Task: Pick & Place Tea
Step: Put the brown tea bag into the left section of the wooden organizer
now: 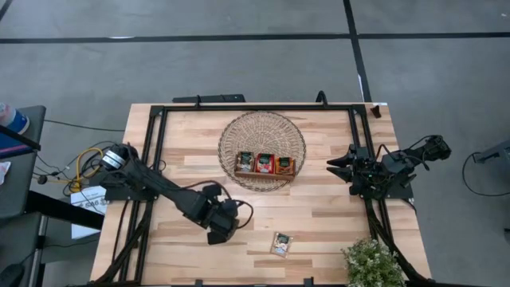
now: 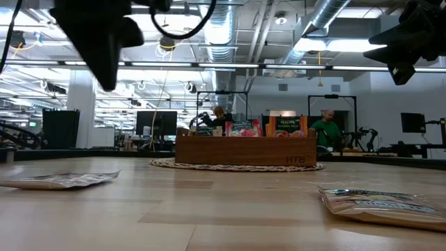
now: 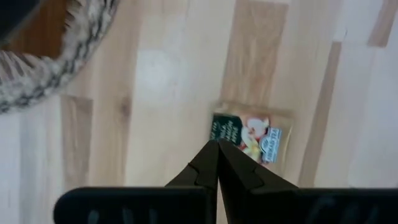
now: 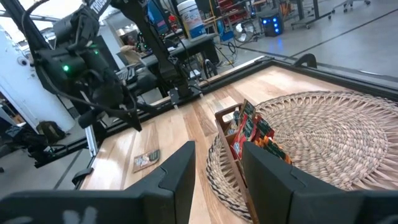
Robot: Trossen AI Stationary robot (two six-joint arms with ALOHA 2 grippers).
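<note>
**Two loose tea sachets, fingers closed above one**

Two tea sachets lie flat on the table (image 1: 319, 215), apart from the wicker basket (image 1: 262, 127). The left gripper (image 3: 217, 149) hovers near one, fingers closed; descending that way would shove the sachet instead of gripping it. The right gripper (image 4: 217, 163) waits open beside the basket.

We've got one cam straight above the wicker basket (image 1: 262, 150), one at tabletop level facing it from far off, plus wrist cams: left hovers close beside it, right looks across it; all share it
</note>
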